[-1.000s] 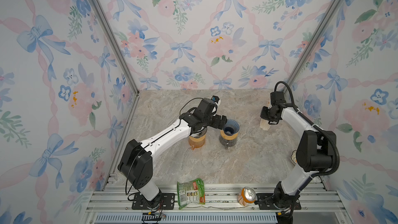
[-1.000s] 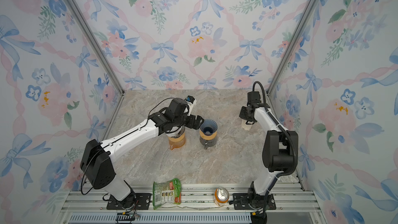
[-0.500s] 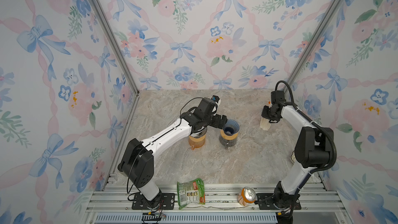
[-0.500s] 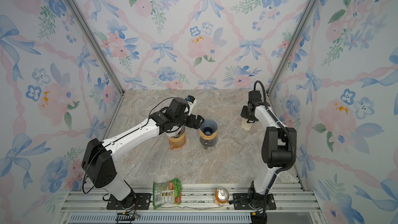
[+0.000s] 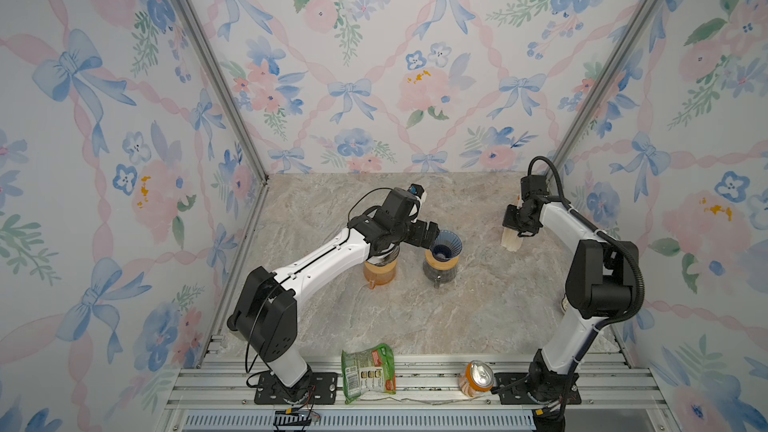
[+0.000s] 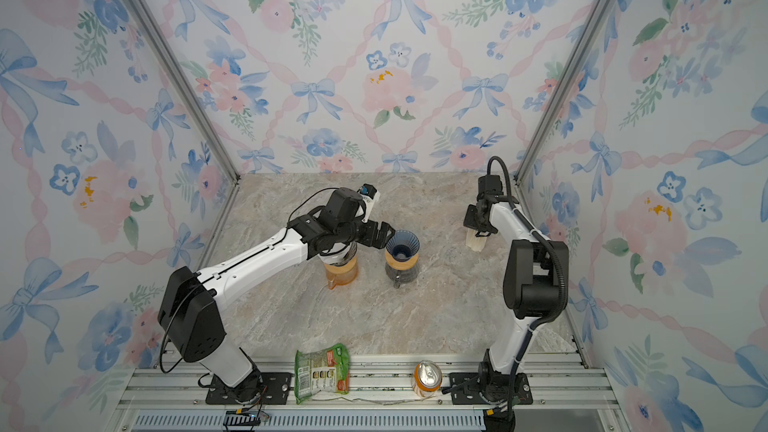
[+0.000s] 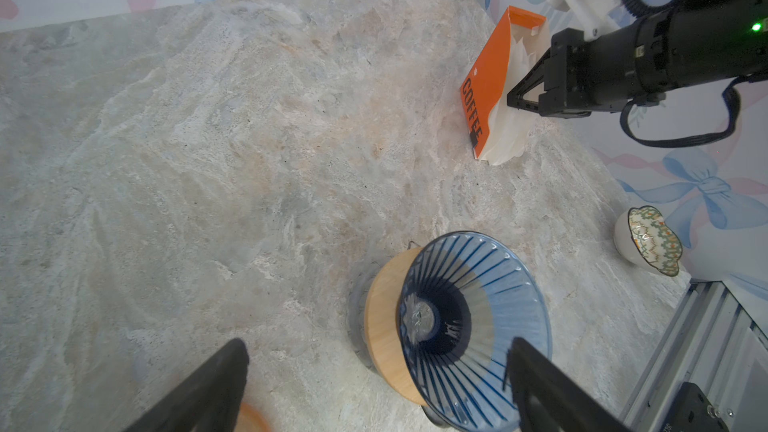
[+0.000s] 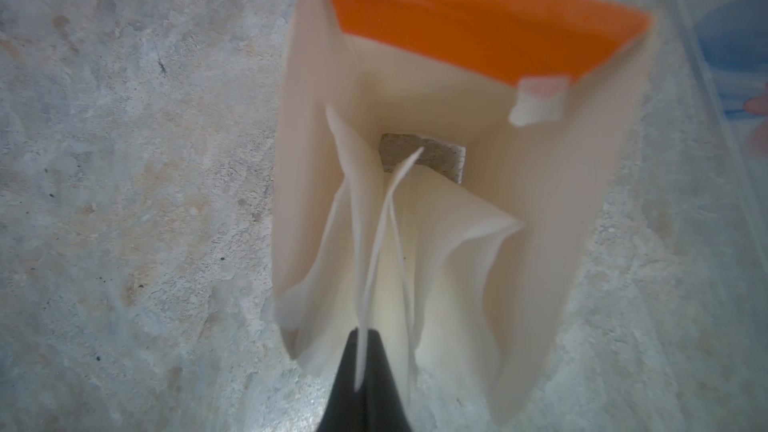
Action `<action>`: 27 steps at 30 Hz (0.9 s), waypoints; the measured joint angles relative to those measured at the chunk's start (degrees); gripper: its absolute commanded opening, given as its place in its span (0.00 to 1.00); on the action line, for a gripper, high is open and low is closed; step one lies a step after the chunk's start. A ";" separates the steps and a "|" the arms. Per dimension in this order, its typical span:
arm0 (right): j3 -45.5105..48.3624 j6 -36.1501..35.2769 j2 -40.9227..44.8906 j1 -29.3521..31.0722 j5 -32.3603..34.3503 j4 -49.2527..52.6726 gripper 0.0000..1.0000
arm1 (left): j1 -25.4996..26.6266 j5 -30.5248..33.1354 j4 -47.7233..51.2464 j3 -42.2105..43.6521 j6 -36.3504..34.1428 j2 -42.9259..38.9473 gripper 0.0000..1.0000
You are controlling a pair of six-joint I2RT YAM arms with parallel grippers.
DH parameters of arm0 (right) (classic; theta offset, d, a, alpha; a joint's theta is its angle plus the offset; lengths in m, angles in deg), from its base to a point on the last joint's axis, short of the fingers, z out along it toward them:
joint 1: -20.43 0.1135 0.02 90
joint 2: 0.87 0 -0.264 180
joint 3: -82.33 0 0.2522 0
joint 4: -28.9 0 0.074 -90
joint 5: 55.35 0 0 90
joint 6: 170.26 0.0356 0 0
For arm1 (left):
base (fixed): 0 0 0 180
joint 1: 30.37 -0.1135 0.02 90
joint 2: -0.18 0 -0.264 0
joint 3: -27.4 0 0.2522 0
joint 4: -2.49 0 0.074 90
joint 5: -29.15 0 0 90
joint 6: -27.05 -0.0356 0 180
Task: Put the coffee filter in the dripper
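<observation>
On the marbled tabletop [image 5: 457, 317], walled by floral wallpaper [image 5: 374, 56], the right gripper [image 8: 361, 351] pinches 1 coffee filter [image 8: 374, 243] in the orange holder [image 7: 484, 85], far right; the left gripper [image 7: 376, 349] gapes wide, empty, beside the dripper [image 5: 445, 244].

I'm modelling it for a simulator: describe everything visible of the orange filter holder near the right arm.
The filter holder is a slim open-topped box: orange front panel printed COFFEE in black, pale cream walls that look like thin card, a rectangular cutout in its floor. It stands on the marble tabletop near the right wall. White paper filters fan loosely inside. The right pincer reaches into its open top, shut on the edge of one coffee filter.
</observation>
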 measured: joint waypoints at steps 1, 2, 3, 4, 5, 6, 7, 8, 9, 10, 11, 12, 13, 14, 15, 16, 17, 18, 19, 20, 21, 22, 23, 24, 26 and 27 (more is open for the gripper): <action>0.00 -0.02 0.04 0.00 0.00 0.17 0.00 | 0.00 -0.02 0.00 -0.07 0.00 0.07 0.98; 0.00 -0.04 0.20 0.00 0.00 0.33 0.00 | 0.00 -0.02 0.00 -0.13 0.00 0.15 0.98; 0.00 -0.17 0.42 0.00 0.02 0.55 0.00 | 0.00 -0.04 -0.02 -0.17 0.00 0.24 0.98; 0.00 -0.28 0.70 0.00 0.02 0.81 0.00 | 0.00 -0.11 0.00 -0.22 0.00 0.28 0.98; 0.00 -0.44 1.09 0.00 0.04 1.16 0.00 | 0.00 -0.20 0.00 -0.26 0.00 0.37 0.98; 0.00 -0.50 1.60 0.00 0.04 1.51 0.00 | 0.00 -0.28 -0.02 -0.26 0.00 0.46 0.98; 0.00 -0.68 2.05 0.00 0.11 1.77 0.00 | 0.00 -0.42 0.00 -0.26 0.00 0.55 0.98; 0.00 -0.85 2.58 0.00 0.22 2.03 0.00 | 0.00 -0.44 0.00 -0.28 0.00 0.66 0.98; 0.00 -0.90 3.10 0.00 0.26 2.40 0.00 | 0.00 -0.46 0.00 -0.28 0.00 0.76 0.98; 0.00 -0.92 3.54 0.00 0.39 2.67 0.00 | 0.00 -0.48 0.00 -0.28 0.00 0.83 0.98; 0.00 -1.01 4.07 0.02 0.46 3.04 0.00 | 0.00 -0.59 0.00 -0.28 0.00 0.92 0.98; 0.00 -1.11 4.48 0.02 0.50 3.32 0.00 | 0.00 -0.61 0.00 -0.28 0.00 0.96 0.98; 0.00 -1.31 4.87 0.02 0.63 3.67 0.00 | 0.00 -0.63 0.00 -0.28 0.00 0.98 0.98; 0.00 -1.33 5.18 0.02 0.66 3.89 0.00 | 0.00 -0.63 -0.02 -0.28 0.00 1.03 0.98; 0.00 -1.33 5.42 0.02 0.68 4.11 0.00 | 0.00 -0.66 0.00 -0.28 0.00 1.03 0.98; 0.00 -1.36 5.51 0.02 0.68 4.31 0.00 | 0.00 -0.66 0.00 -0.28 0.00 1.03 0.98; 0.00 -1.36 5.51 0.02 0.66 4.57 0.01 | 0.00 -0.66 0.00 -0.28 0.00 1.03 0.98; 0.00 -1.36 5.51 0.02 0.68 4.92 0.01 | 0.00 -0.68 0.00 -0.31 0.00 1.03 0.98; 0.00 -1.36 5.51 0.02 0.68 5.18 0.01 | 0.00 -0.74 0.00 -0.31 0.00 1.03 0.98; 0.04 -1.36 5.51 0.02 0.68 5.40 0.02 | 0.00 -0.87 0.00 -0.31 0.00 1.05 0.98; 0.09 -1.36 5.51 0.02 0.70 5.51 0.03 | 0.00 -0.96 0.00 -0.31 0.00 1.05 0.98; 0.11 -1.36 5.49 0.00 0.74 5.68 0.03 | 0.00 -1.05 0.00 -0.31 0.00 1.07 0.98; 0.13 -1.33 5.40 0.00 0.87 5.88 0.04 | 0.00 -1.07 0.00 -0.31 0.00 1.07 0.98; 0.15 -1.33 5.27 0.00 1.09 6.05 0.05 | 0.00 -1.07 0.00 -0.31 0.00 1.07 0.98; 0.15 -1.38 4.83 0.11 2.21 6.62 0.06 | 0.00 -1.09 0.00 -0.31 0.00 1.07 0.98; 0.15 -1.51 4.50 0.17 2.99 6.93 0.06 | 0.00 -1.07 0.00 -0.33 0.00 1.07 0.98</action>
